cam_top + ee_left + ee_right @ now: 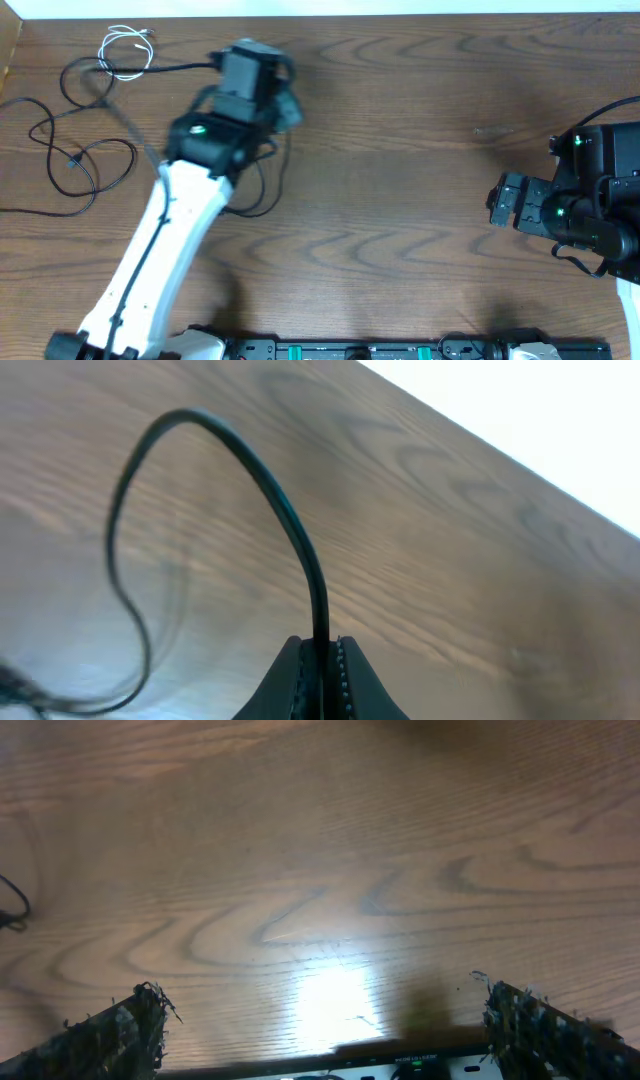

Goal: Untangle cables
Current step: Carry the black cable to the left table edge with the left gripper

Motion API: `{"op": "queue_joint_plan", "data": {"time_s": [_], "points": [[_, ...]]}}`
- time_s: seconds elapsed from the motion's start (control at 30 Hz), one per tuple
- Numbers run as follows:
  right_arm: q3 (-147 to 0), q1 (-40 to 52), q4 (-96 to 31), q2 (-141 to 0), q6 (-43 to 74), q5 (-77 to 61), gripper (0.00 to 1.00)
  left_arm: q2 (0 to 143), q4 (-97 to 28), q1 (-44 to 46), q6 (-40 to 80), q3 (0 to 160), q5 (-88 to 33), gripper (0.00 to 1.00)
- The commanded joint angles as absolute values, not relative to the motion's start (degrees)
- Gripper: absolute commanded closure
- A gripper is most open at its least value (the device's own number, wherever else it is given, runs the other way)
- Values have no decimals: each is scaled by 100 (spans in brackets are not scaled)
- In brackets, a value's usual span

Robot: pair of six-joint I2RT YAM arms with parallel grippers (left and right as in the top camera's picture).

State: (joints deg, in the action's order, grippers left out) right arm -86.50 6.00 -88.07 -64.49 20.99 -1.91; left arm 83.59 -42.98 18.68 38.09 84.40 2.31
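In the overhead view the left gripper (252,62) sits in the upper left part of the frame, at the end of the white arm that reaches up from the bottom left corner. Its jaws are closed tight on a black cable (160,68), which runs leftwards from it across the desk (400,150). The left wrist view shows this grip close up. The cable (290,525) is pinched between the two fingers at the bottom centre, rises from there, arches to the upper left and curves back down towards the lower left corner, raised above the wood

The white cable (125,48) lies in small loops at the upper left of the overhead frame, touching or crossing the black cable near its far end. The other black cables (75,160) sprawl in loose loops along the left edge, below the white one

The right gripper (503,200) is at the right edge, well apart from all the cables. In the right wrist view its jaws stand wide, one finger in each bottom corner, with desk wood showing between them
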Motion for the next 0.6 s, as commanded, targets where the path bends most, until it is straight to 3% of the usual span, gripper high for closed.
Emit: {"op": "queue_joint_plan", "data": {"time_s": [0.0,0.3,0.57], "points": [[-8676,567,-8814,-6451,2137,-165,1,7953,-4506,1149,3686,8468,408,93],[-8676,567,-8814,-6451,2137,-165,1,7319,-5415,-1474,4235,8466,298,93],[-8676,567,-8814,-6451,2137,-165,1,7542,-5830,-3028,5006,8464,303,93]]}}
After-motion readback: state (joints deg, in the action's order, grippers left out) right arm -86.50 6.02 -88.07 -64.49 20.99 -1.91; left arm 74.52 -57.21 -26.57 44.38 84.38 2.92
